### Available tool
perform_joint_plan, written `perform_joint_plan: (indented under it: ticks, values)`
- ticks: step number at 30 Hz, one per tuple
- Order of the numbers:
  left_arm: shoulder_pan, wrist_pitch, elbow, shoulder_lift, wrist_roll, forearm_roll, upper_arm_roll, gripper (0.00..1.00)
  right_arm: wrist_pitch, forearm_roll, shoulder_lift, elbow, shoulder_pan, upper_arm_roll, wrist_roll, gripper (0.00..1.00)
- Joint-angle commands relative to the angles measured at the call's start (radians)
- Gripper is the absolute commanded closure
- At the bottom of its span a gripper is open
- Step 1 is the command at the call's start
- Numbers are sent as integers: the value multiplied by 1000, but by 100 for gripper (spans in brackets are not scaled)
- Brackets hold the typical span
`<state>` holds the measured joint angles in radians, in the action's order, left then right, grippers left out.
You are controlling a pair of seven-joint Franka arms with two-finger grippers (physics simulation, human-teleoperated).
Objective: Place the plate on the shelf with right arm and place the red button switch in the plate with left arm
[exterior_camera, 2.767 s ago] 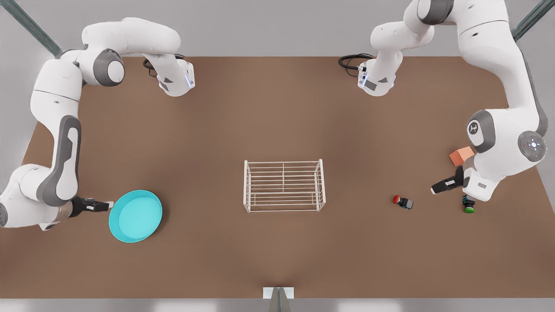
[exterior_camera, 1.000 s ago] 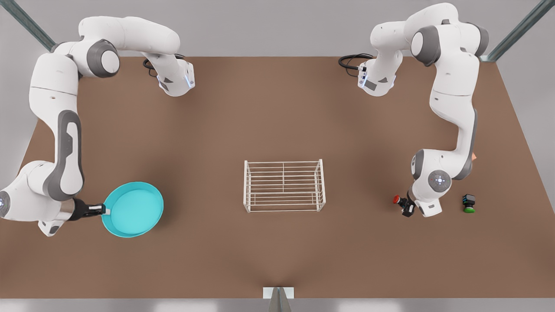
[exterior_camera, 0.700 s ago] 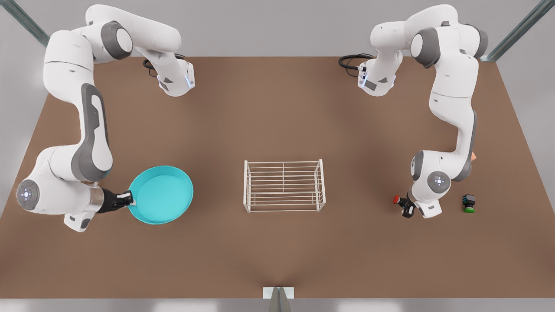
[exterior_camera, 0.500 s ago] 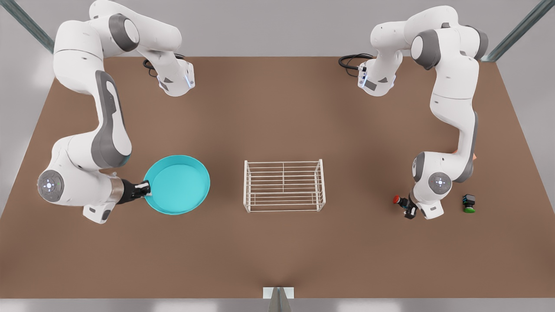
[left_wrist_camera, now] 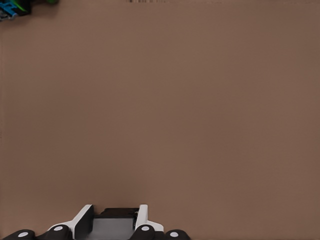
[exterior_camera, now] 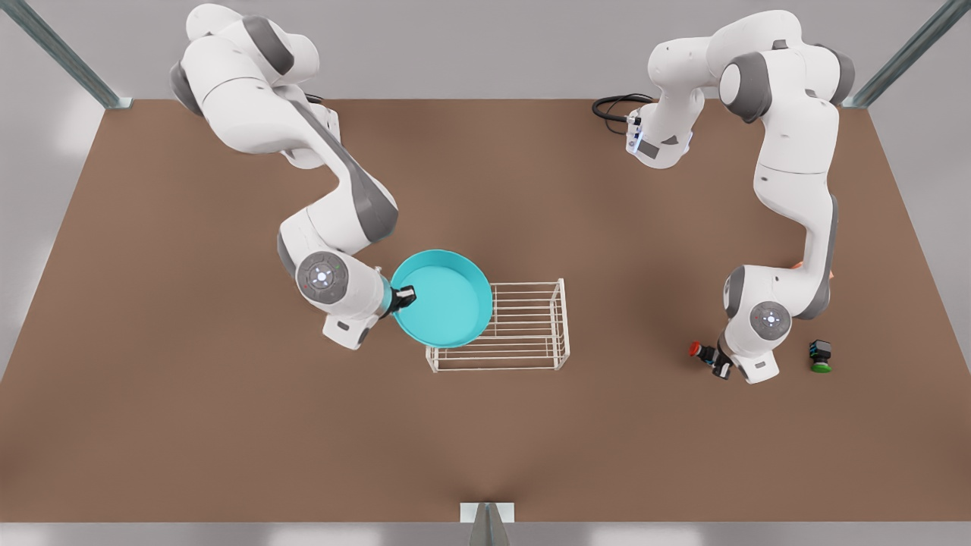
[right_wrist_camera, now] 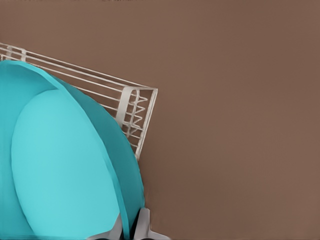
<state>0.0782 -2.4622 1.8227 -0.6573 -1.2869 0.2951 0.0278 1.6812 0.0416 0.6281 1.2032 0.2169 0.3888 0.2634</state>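
Observation:
The turquoise plate [exterior_camera: 444, 299] hangs over the end of the white wire shelf [exterior_camera: 527, 326] on the front view's left, tilted. My right gripper [exterior_camera: 402, 297] is shut on its rim. From the right wrist, the plate [right_wrist_camera: 65, 165] covers much of the shelf [right_wrist_camera: 130, 105], and my right gripper [right_wrist_camera: 131, 227] pinches the plate's edge. On the front view's right, my left gripper [exterior_camera: 718, 364] is down at the red button switch [exterior_camera: 696, 350]. The left wrist view shows my left gripper [left_wrist_camera: 114, 222] with the switch's black body held between its fingers.
A like switch with a green cap [exterior_camera: 819, 356] stands on the brown table [exterior_camera: 227, 425] just beyond my left arm, seen too as the green-capped switch [left_wrist_camera: 10, 7]. An orange cube [exterior_camera: 830, 274] peeks out behind that arm. Both arm bases and black cables sit at the table's far edge.
My right arm has lifted the plate off the table at the front view's left and carried it rightward over the shelf's end. My left gripper reached the red button switch and stayed there.

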Motion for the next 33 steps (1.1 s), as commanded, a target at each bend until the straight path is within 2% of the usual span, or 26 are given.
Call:
perform_joint_plan:
  ticks: [1, 6, 9, 15, 21, 22, 25, 28, 31, 33]
  values:
    - [0, 0, 0, -1, -9, 1, 0, 44, 83, 23, 15, -1, 35, -1, 683, 77]
    - [0, 0, 0, -4, -11, 10, 0, 43, 230, 55, 65, -11, 127, -5, 921, 77]
    - [0, -1, -2, -12, -11, 12, 0, 48, 278, 52, 73, -14, 134, -7, 978, 77]
    - [6, 31, -11, 5, -5, 9, 0, 54, 281, 53, 73, -13, 173, -2, 1027, 77]
    - [3, 201, -17, 113, -3, -1, 33, 54, 215, 58, 45, -8, 165, -5, 981, 77]
    - [3, 206, -17, 133, -9, -2, 38, 54, 213, 53, 45, -8, 164, -5, 997, 0]
    - [3, 302, -22, 185, -6, -10, 67, 55, 213, 55, 45, -10, 164, -5, 999, 0]
    - [2, 459, -97, 217, -5, -24, 110, 55, 204, 55, 25, -10, 147, -8, 982, 0]
    - [0, 571, -152, 237, -12, -40, 156, 55, -40, -32, -160, -13, 24, 15, 809, 0]
    - [-1, 641, -175, 265, -17, -62, 181, 55, -285, -80, -320, -14, -160, 13, 461, 0]
